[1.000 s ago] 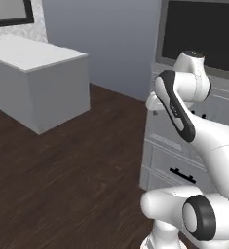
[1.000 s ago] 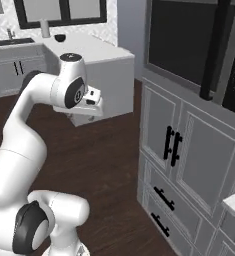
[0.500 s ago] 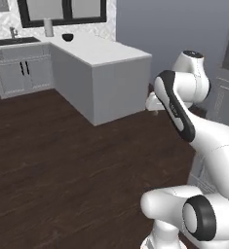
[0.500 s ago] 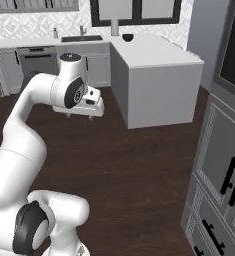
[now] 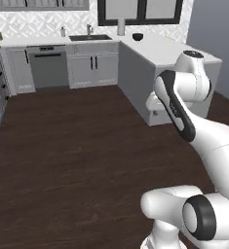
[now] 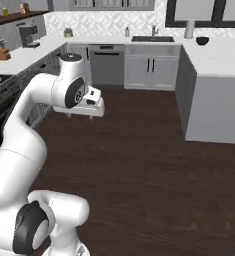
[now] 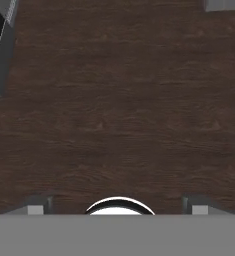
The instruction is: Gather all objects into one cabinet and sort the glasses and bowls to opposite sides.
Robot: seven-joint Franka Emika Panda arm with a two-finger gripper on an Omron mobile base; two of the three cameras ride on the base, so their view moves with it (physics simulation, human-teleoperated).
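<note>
Hand (image 6: pixel 91 116) wide open, empty, above floor (image 7: pixel 119 100)

Left base view: set behind the arm (image 5: pixel 184 114), high, facing forward and down across dark floor (image 5: pixel 72 155) toward the far counter with sink (image 5: pixel 90 37). Right base view: same height, opposite side, facing the same sink (image 6: pixel 152 38) and the island (image 6: pixel 214 95). Hand view: aimed straight down, well above the floor (image 7: pixel 119 100).

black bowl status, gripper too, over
Gripper open, empty, facing bare dark floor. Black bowl far off on the white counter, by the window. Nothing in the way.
</note>
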